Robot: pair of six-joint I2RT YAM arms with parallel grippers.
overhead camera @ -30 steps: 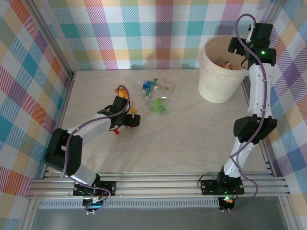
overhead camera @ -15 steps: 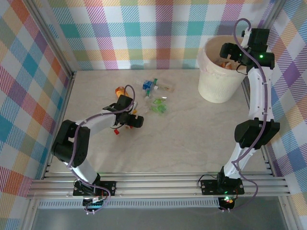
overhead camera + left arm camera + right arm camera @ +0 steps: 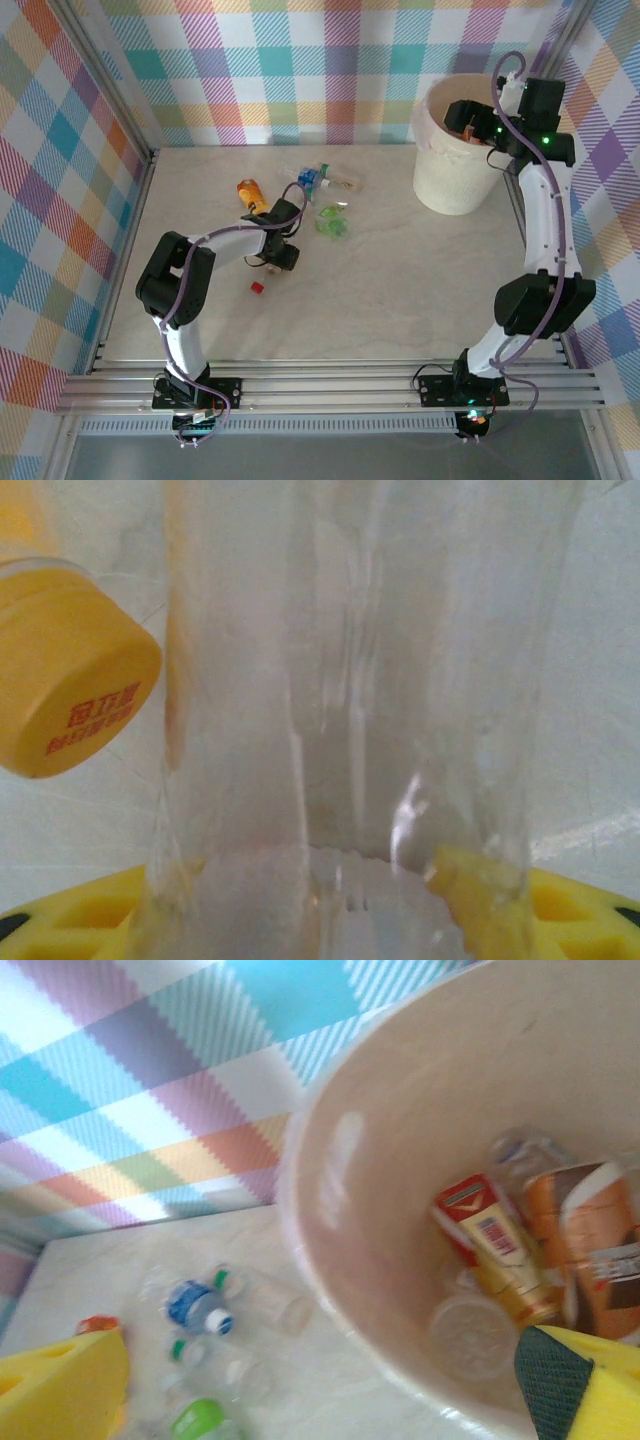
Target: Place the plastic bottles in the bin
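A clear plastic bottle (image 3: 340,680) stands close up in the left wrist view. My left gripper (image 3: 278,252) is closing on it, with a yellow fingertip (image 3: 85,910) against each side. A yellow-orange cap (image 3: 70,680) lies right beside it. On the table an orange bottle (image 3: 250,192), a blue-labelled bottle (image 3: 310,180), a clear one (image 3: 346,181) and a green one (image 3: 330,225) lie loose. The cream bin (image 3: 455,175) stands at the back right. My right gripper (image 3: 465,112) hangs open above its mouth. Inside lie a red-and-yellow-labelled bottle (image 3: 490,1240) and an orange one (image 3: 585,1240).
A small red cap (image 3: 256,287) lies on the table near my left forearm. Checked walls close in the table at the left, back and right. The bin's rim (image 3: 300,1220) is close under the right gripper, with the loose bottles (image 3: 195,1305) beyond it.
My left gripper has slid right toward the bottle cluster and is closing on the clear bottle, uncovering the orange bottle. The right gripper has shifted left over the bin, still open.
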